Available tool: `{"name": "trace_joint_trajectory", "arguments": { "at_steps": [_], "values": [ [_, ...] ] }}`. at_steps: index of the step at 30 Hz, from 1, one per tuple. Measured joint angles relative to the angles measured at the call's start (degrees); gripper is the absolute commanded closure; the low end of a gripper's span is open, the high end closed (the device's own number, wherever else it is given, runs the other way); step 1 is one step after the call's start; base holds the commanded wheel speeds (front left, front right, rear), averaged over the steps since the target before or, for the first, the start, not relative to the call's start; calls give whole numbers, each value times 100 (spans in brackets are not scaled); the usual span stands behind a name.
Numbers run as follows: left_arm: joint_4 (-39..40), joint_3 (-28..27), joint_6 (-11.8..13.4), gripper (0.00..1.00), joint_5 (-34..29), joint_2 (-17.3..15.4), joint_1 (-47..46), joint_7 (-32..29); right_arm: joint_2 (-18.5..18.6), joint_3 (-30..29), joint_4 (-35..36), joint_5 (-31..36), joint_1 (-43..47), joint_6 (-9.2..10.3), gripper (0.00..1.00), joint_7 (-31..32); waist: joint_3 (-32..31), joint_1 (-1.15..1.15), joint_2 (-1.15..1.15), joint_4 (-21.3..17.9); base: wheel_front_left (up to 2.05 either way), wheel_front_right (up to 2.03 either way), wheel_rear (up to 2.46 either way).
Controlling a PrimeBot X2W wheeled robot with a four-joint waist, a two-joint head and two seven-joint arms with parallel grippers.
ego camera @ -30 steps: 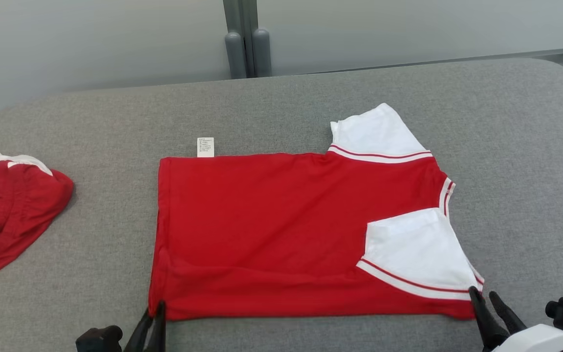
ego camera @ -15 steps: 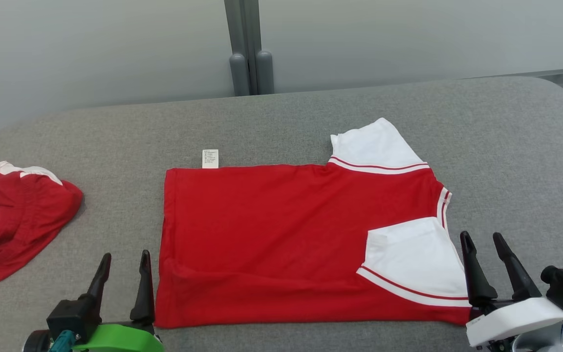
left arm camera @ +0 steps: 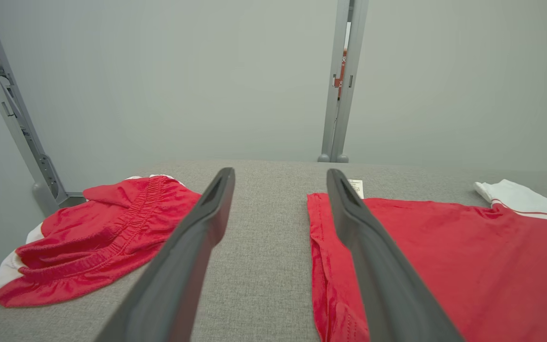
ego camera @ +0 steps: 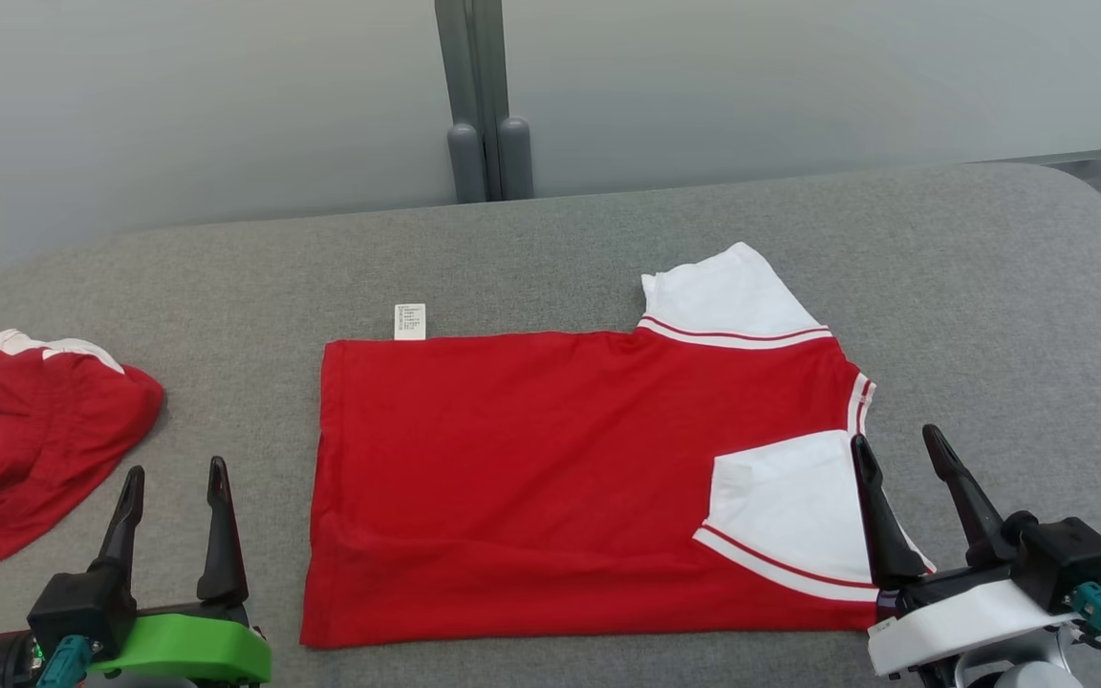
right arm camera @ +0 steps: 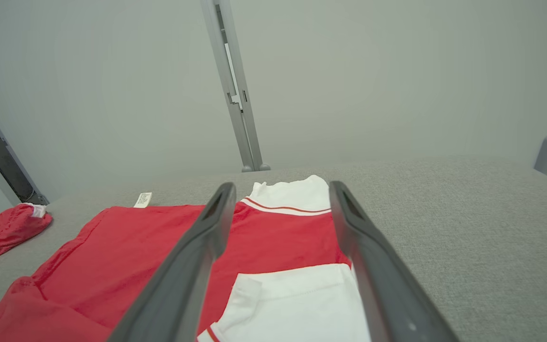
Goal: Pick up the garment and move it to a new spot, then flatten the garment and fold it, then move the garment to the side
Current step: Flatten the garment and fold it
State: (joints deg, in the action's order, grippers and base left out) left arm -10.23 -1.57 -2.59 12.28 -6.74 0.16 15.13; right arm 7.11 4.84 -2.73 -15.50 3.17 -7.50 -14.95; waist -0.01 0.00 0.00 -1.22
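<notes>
Garment (ego camera: 550, 478): red shirt with white sleeves, near sleeve folded onto the body; lies flat at the middle of the grey padded table (ego camera: 990, 287); soft, light, limp, possibly slick, though the weave is hard to judge; best pinched at the two near-edge corners; left gripper (ego camera: 176, 468) beside the hem, fingers spread, empty; right gripper (ego camera: 896, 437) by the near sleeve, fingers spread, empty; red shorts (ego camera: 25, 440) well apart at left.

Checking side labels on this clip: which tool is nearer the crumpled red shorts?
Left. The left tool stands open just right of the shorts, not touching them. The right tool is open beyond the red shirt, at its near white sleeve.
</notes>
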Motion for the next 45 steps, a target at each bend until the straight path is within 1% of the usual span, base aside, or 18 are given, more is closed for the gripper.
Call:
{"name": "trace_joint_trajectory", "arguments": {
  "at_steps": [6,13,28,33,35,40,43,45],
  "values": [
    [35,-233,-155,0,-85,18,94,0,-126,-104,207,214,68,0,0,-8,-11,0,0,-30,0,0,0],
    [66,-250,-346,0,-131,19,343,0,-181,-147,279,307,286,0,0,-11,-37,0,0,26,0,0,0],
    [-112,-257,-430,0,-174,88,362,0,-174,-158,112,322,349,0,0,-11,-29,0,0,25,0,0,0],
    [-301,-225,-449,0,-176,57,235,-1,-133,-209,52,339,149,0,0,-11,25,0,0,0,0,0,0],
    [-355,-200,-454,0,-175,-8,58,0,-99,-214,-11,350,-23,0,0,-11,66,0,0,-7,0,0,0],
    [-584,12,-471,0,-142,-358,-763,-22,110,-197,-396,385,-805,0,0,69,275,0,0,-26,0,0,0],
    [-731,283,-474,0,-4,-572,-1420,-243,270,-151,-581,285,-1458,0,0,250,459,0,0,-33,0,0,0],
    [-861,604,-479,0,252,-754,-1922,-502,431,-80,-787,218,-1952,-1,0,476,618,0,0,-37,0,0,0]
  ]
}}
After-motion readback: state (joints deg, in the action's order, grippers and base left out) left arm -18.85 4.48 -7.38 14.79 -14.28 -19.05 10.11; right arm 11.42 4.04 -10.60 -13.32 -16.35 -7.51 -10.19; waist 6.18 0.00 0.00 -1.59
